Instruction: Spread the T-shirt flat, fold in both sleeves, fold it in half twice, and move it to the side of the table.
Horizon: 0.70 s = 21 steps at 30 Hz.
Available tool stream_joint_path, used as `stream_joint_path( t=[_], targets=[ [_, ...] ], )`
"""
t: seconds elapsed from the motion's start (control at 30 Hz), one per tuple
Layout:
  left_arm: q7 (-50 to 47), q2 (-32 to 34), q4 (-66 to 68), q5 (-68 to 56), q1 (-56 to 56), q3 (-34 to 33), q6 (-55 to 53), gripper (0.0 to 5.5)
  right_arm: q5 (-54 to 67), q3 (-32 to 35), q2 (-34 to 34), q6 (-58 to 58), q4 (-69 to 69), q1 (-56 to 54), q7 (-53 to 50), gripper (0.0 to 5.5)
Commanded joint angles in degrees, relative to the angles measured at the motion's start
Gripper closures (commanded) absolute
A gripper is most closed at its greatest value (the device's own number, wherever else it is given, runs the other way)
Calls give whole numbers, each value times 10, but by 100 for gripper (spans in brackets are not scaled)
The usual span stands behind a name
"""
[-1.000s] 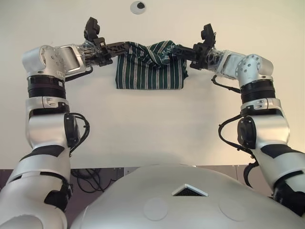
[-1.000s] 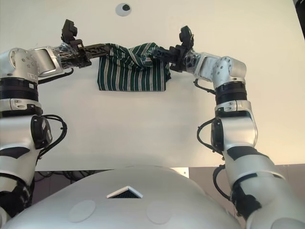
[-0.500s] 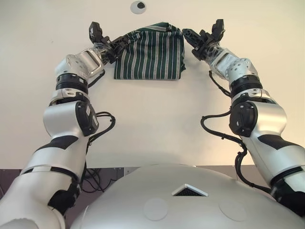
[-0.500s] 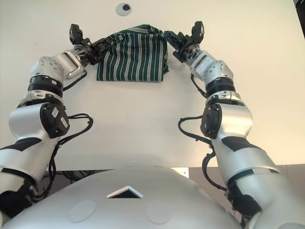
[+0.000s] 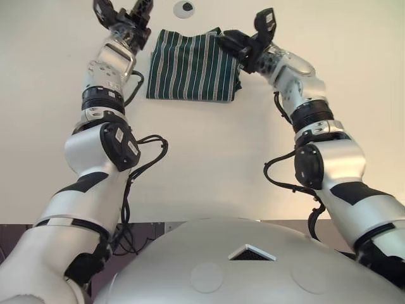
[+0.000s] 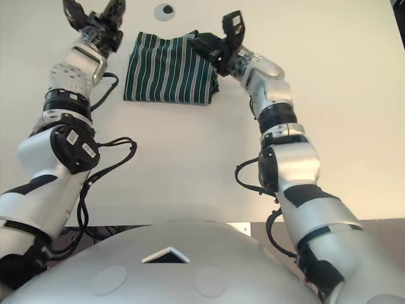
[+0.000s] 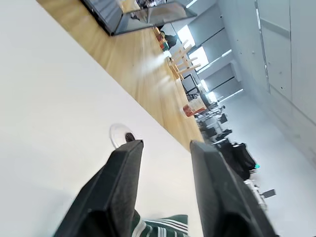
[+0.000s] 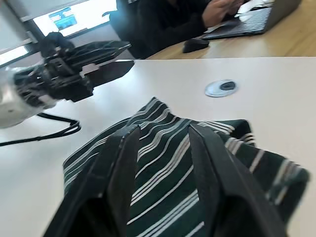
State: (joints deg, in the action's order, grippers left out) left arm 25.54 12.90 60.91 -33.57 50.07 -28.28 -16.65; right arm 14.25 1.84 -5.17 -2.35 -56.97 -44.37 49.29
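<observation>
White table (image 5: 190, 158), folded T-shirt (image 5: 193, 66), left gripper (image 5: 123, 7) and right gripper (image 5: 245, 28) spread, empty.

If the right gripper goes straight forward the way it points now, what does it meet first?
Most likely the T-shirt: the right gripper, open, points low across it. Depth is unclear, so it might pass just above.

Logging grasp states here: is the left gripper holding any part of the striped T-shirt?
No, the left gripper is open with only bare table between its fingers, the T-shirt lying beside it.
</observation>
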Motion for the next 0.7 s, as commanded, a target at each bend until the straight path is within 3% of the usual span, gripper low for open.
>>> stream_joint_path(
  t=[0.03, 0.3, 0.43, 0.57, 0.7],
  targets=[
    [8, -3, -91, 51, -55, 53, 20, 381, -54, -39, 0, 27, 10, 13, -14, 374],
    [-25, -9, -242, 56, -131, 63, 13, 378, -131, -79, -13, 78, -95, 2, -27, 245],
    [-40, -16, -277, 57, -133, 70, 9, 378, -213, -124, -45, 82, -149, 8, -124, 172],
    [-46, -22, -290, 60, -139, 78, 6, 378, -208, -87, -97, 40, -189, 8, -291, 172],
    [-49, -24, -282, 61, -142, 80, 10, 378, -192, -48, -137, 29, -204, 19, -348, 172]
  ],
)
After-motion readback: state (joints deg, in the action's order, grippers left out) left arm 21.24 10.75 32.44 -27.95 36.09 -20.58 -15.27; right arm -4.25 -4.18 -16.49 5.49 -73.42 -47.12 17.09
